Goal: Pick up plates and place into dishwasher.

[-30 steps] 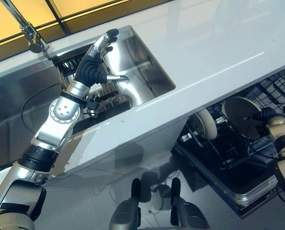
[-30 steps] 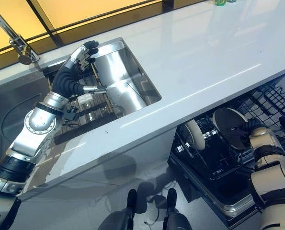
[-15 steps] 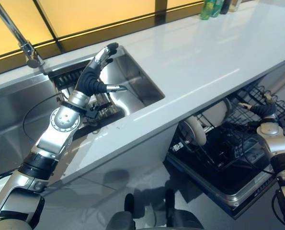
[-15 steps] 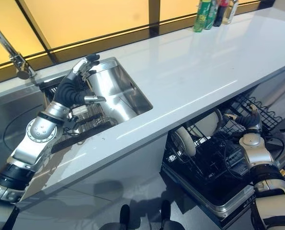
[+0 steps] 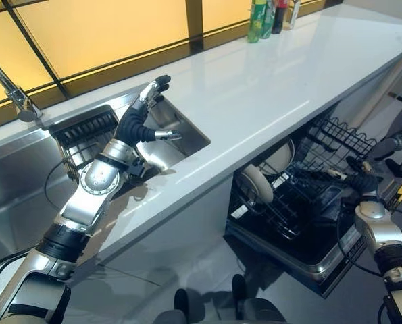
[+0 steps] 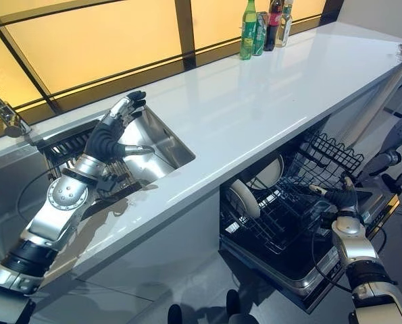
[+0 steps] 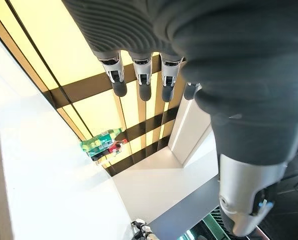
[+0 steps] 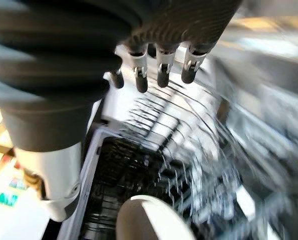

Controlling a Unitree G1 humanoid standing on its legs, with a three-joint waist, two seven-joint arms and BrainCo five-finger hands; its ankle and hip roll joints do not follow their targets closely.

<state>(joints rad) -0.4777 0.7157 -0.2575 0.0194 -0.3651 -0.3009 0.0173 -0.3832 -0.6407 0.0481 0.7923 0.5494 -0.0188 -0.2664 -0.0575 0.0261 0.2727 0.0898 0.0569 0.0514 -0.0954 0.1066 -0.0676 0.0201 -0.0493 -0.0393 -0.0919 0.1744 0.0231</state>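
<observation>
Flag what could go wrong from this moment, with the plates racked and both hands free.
The right robot hand, open and empty, is raised above the dishwasher rack wires; its fingers could snag if lowered. The two plates stand upright near the rack's counter-side edge and could tip if the rack is jolted. The left robot hand, open, hovers over the sink and might clip its rim.
</observation>
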